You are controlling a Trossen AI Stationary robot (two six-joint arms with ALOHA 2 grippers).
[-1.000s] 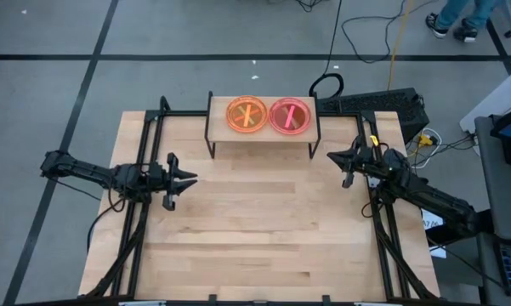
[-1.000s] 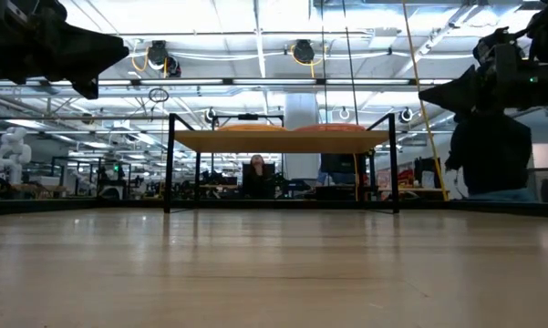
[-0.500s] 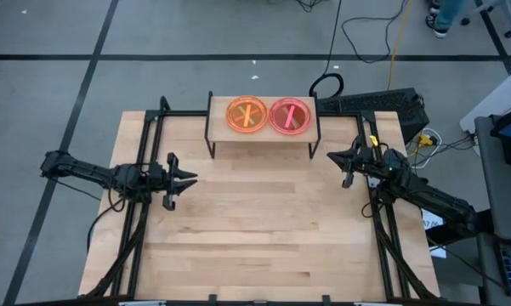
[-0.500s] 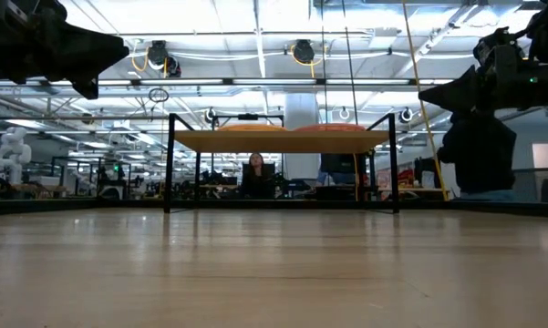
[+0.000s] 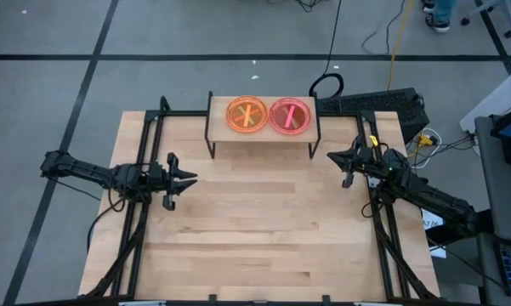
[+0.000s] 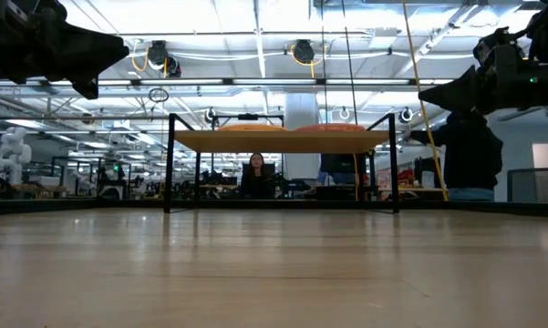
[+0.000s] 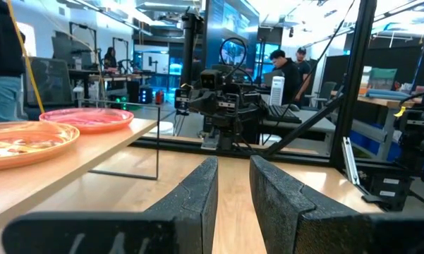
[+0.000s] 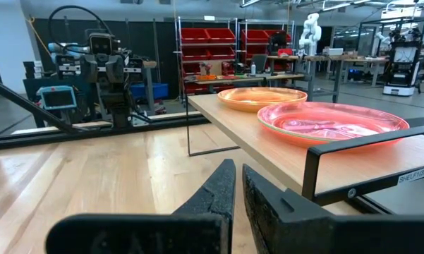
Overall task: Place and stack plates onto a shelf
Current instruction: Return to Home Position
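Note:
On the shelf (image 5: 217, 129) at the table's far edge, an orange plate (image 5: 247, 115) with a cross mark sits on the left and a pink-red plate (image 5: 290, 116) with a bar mark on the right. Each rests flat on the board, and I cannot tell whether more plates lie beneath them. No green plate shows. My left gripper (image 5: 193, 178) hovers at the table's left side, pointing right, its fingers a little open around nothing (image 7: 233, 185). My right gripper (image 5: 329, 155) hovers just right of the shelf, pointing left, and is shut (image 8: 238, 176).
Black frame rails (image 5: 144, 144) run along the table's left and right sides. A black keyboard-like box (image 5: 378, 106) and cables lie beyond the far right corner. Bare tabletop (image 5: 264, 212) stretches between the arms and in front of the shelf. People (image 6: 470, 155) stand in the room behind.
Both arms and the plates have kept still. A person in the room beyond the table's far right corner has walked a few steps.

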